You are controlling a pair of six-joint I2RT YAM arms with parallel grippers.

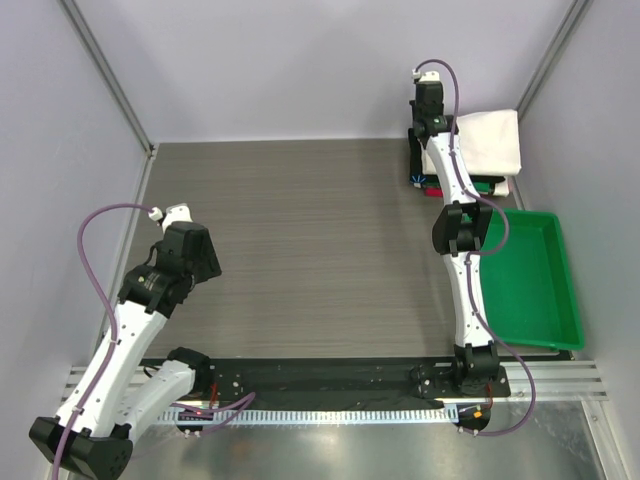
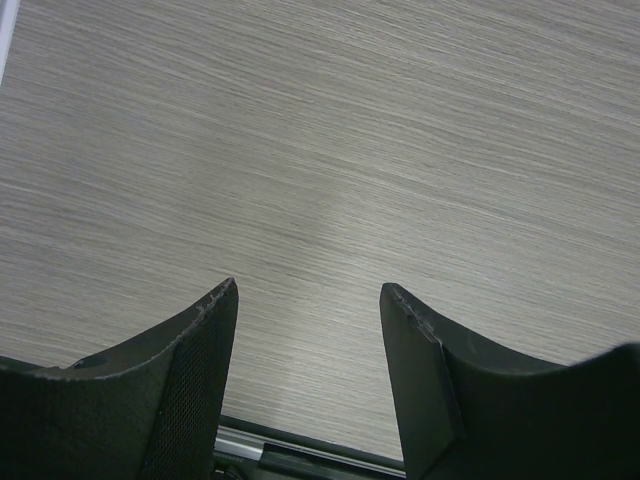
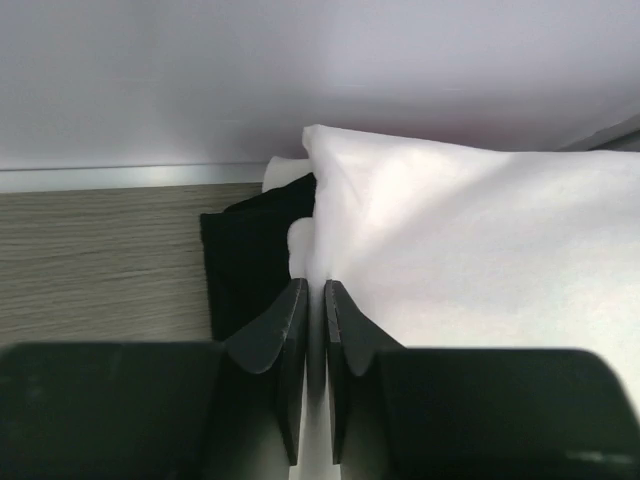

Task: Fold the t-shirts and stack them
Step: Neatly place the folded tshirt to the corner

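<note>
A stack of folded t-shirts sits at the far right corner of the table, with a white t-shirt (image 1: 490, 142) on top and black, green and red edges (image 1: 492, 186) showing below it. My right gripper (image 1: 428, 128) reaches over the stack's left edge. In the right wrist view it (image 3: 315, 288) is shut on the edge of the white t-shirt (image 3: 470, 240), with a black t-shirt (image 3: 250, 255) beneath at the left. My left gripper (image 1: 197, 255) hangs over bare table at the left; in the left wrist view it (image 2: 308, 292) is open and empty.
A green plastic tray (image 1: 530, 285) stands at the right, near the stack. The table (image 1: 300, 240) is walled by grey panels at the back and both sides. A black rail runs along the near edge by the arm bases.
</note>
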